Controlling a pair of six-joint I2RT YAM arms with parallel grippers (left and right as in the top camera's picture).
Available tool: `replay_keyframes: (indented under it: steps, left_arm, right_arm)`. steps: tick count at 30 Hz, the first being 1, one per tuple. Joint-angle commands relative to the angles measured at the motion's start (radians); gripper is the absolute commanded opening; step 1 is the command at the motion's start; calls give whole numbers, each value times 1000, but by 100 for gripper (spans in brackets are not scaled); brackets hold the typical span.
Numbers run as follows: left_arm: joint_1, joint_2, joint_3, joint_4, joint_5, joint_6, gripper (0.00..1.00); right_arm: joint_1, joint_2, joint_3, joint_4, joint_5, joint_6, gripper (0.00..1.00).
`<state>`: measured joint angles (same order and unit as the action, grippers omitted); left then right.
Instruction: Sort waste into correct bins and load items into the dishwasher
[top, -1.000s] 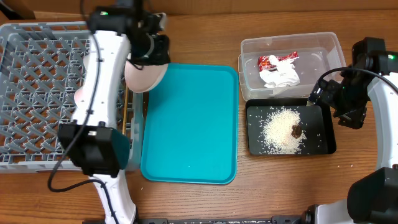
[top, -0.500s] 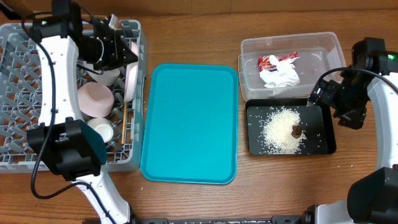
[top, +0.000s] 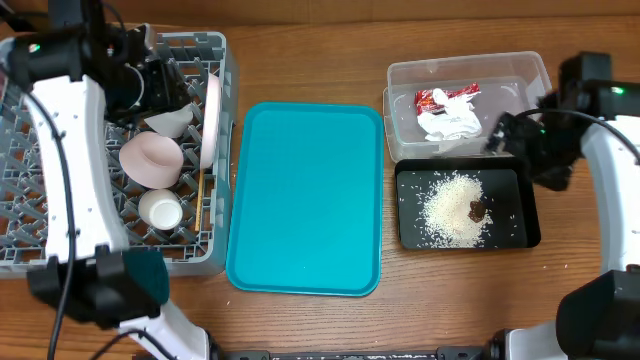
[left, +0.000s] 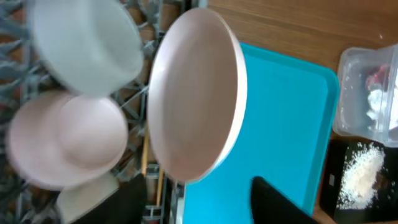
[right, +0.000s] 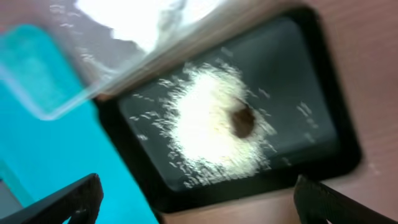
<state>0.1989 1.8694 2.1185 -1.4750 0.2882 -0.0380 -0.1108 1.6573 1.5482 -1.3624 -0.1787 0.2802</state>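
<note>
The grey dishwasher rack (top: 45, 150) at the left holds a plate (top: 211, 120) standing on edge, a pale bowl (top: 172, 121), a pink bowl (top: 150, 160), a small white cup (top: 160, 209) and chopsticks (top: 203, 190). My left gripper (top: 160, 85) hovers over the rack's back part, open, a little away from the plate (left: 196, 93), with nothing between its fingers (left: 280, 202). The clear tub (top: 530, 70) contains a red wrapper (top: 445, 98) and a napkin (top: 450, 125). Rice (top: 452, 205) and a brown scrap (top: 477, 210) lie in the black tray (top: 410, 235). Above it my right gripper (top: 510, 135) is open and empty.
A flat teal tray (top: 305, 200) lies bare between the rack and the bins. Both bins sit close together at the right on the wooden table (top: 300, 320). The right arm's body stands along the table's right edge.
My left gripper carried the plate left from the teal tray's edge into the rack, opened and drew back; the plate stands alone on edge. My right gripper shifted slightly toward the table's back and left.
</note>
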Motion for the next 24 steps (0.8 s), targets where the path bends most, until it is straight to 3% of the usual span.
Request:
replay_keyframes:
  steps: [1, 3, 8, 11, 16, 20, 24]
  left_arm:
    - [-31, -43, 20, -48, -184, -101, 66]
    - [-46, -39, 10, -112, -254, -147, 100]
    - [-47, -39, -6, -215, -238, -129, 100]
    - [-69, -40, -11, -215, -164, -42, 100]
    - [-139, -54, -44, -215, -178, -40, 100]
    - [-183, -125, -194, -193, -270, -90, 100]
    - [-185, -282, -419, -62, -269, -90, 100]
  right_arm:
    - [137, -32, 11, 98, -37, -60, 100]
    - [251, -32, 11, 222, 1, -80, 100]
    - [319, -32, 11, 373, 5, -79, 100]
    - [294, -32, 11, 292, 6, -72, 100]
    - [200, -32, 11, 154, 24, -76, 100]
    - [134, -42, -6, 126, 25, -81, 100]
    - [132, -122, -126, 206, 25, -87, 100]
